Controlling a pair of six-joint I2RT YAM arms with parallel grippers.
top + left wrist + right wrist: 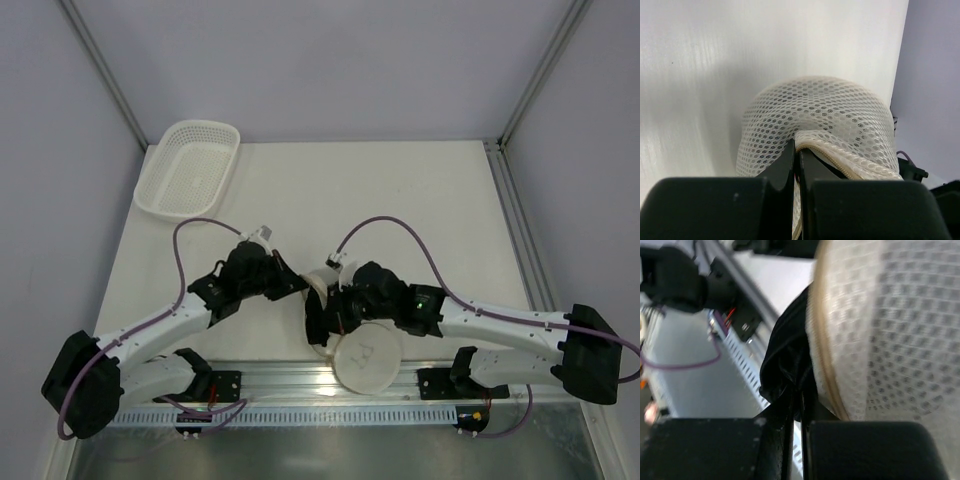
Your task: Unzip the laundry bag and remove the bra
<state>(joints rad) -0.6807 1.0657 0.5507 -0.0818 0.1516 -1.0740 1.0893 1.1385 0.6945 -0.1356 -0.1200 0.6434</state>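
The laundry bag (366,360) is a white mesh clamshell lying open between my arms near the table's front edge. Its upper half (320,280) is lifted. My left gripper (300,287) is shut on the bag's mesh right at the tan zipper rim (840,162). In the left wrist view the bag (820,115) bulges just past the left gripper (797,147). The black bra (318,322) hangs out of the bag's opening. My right gripper (797,390) is shut on a fold of the bra (785,355), beside the bag's beige rim (822,355).
A white perforated basket (188,167) sits at the table's back left corner. A metal rail with slotted strip (300,385) runs along the near edge by the arm bases. Purple cables (180,260) loop over both arms.
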